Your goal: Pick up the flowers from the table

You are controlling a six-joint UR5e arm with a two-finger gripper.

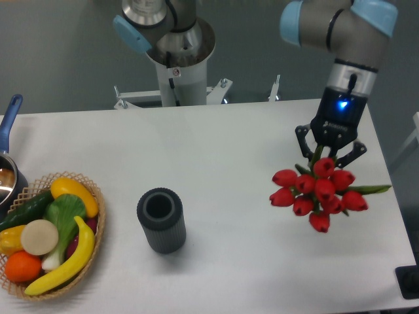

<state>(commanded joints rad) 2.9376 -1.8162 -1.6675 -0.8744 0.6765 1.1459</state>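
The flowers are a bunch of red tulip buds with green stems and leaves, at the right side of the white table. The buds face the camera and the stems run up and back into my gripper. The gripper stands right behind and above the buds, its two dark fingers closed around the stems. The bunch looks held up off the tabletop, with the lower stems and the band hidden behind the buds.
A dark grey ribbed cylinder cup stands upright at the table's middle front. A wicker basket of fruit and vegetables sits at the front left. A pot with a blue handle is at the left edge. The arm's base rises behind the table.
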